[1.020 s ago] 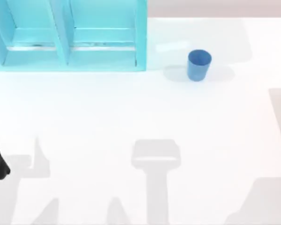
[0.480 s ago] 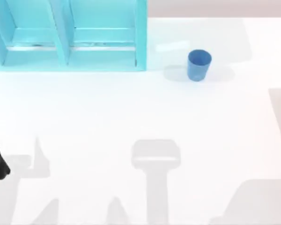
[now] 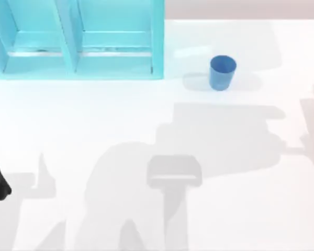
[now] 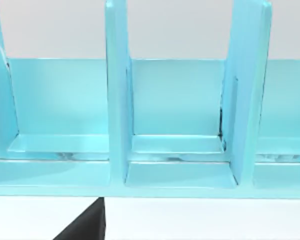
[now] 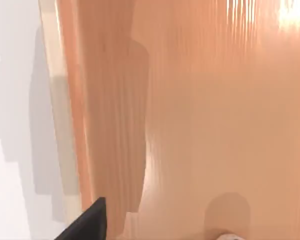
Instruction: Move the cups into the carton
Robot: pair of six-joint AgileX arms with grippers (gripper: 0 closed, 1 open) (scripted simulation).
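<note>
Rendered simulation, not real room: flat white table with no texture, plain pale backdrop past far edge. Turquoise shelf unit at far left corner, smooth untextured panels. Glossy orange wood-grain surface beside table edge.

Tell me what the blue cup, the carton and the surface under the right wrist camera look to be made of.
Blue cup: likely plastic; uniform matte blue, no pattern, thin rim. Carton: rigid painted board or plastic; glossy cyan panels with reflective streaks along the floor seams, though it could be coated cardboard. Surface under the right wrist camera: looks like wood; orange-tan with fine grain lines and a soft sheen.
</note>
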